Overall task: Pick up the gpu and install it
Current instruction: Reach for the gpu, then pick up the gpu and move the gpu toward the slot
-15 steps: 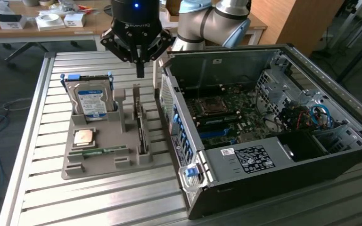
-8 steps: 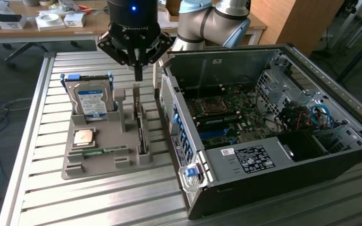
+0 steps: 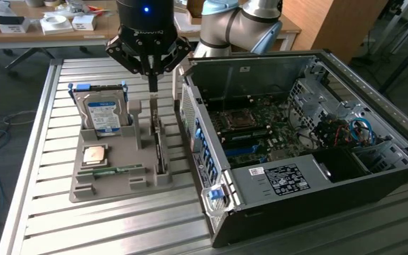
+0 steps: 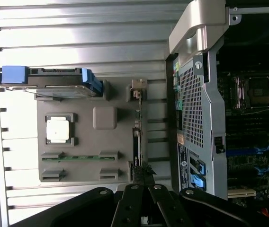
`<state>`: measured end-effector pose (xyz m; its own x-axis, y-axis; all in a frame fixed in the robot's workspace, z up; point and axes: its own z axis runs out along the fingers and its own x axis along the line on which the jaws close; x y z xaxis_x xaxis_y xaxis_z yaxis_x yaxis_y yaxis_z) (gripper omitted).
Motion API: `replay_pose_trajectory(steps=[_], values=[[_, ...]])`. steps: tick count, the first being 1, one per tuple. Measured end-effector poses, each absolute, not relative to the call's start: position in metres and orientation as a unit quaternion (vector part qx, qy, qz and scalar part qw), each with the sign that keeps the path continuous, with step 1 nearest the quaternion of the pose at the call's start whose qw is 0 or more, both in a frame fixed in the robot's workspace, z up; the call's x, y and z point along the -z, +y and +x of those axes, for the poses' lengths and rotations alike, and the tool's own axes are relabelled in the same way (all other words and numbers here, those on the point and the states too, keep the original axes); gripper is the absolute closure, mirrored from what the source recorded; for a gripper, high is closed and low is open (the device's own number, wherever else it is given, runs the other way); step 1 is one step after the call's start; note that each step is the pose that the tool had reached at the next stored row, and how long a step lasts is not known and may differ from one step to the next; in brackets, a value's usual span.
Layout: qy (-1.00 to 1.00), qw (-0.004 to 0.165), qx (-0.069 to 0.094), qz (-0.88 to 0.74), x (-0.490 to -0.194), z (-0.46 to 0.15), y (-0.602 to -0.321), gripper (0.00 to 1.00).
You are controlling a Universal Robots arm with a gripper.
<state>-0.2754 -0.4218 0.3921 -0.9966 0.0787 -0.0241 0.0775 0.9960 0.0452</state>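
- Workbench scene with one robot arm, seen from an outside camera and from a camera on the wrist.
- We see the gripper pointing straight down, its two fingers closed all the way against each other and gripping nothing.
- The gpu stands on its long edge in a slot of a grey holder tray, on the side of the tray nearest the computer case.
- The closed fingertips hang well above the middle part of the gpu; they do not touch it.
- On the same tray, a silver hard drive with a blue label stands upright in blue rails, a square processor chip lies flat, and a narrow green memory stick lies in its groove.
- The case lies on its side just beside the tray, towards the exterior view's right, its side panel off and the motherboard exposed.
- Tray and case rest on a ribbed metal table.
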Motion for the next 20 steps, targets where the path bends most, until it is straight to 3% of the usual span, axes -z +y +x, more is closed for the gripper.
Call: replay_pose_trajectory(steps=[14,19,20], values=[[0.999,0.013,-0.022,0.039,-0.3921,-0.2755,-0.4218,0.89],[0.999,0.013,-0.022,0.039,-0.3921,-0.2754,-0.4218,0.65],[0.999,0.013,-0.022,0.039,-0.3921,-0.2755,-0.4218,0.65]])
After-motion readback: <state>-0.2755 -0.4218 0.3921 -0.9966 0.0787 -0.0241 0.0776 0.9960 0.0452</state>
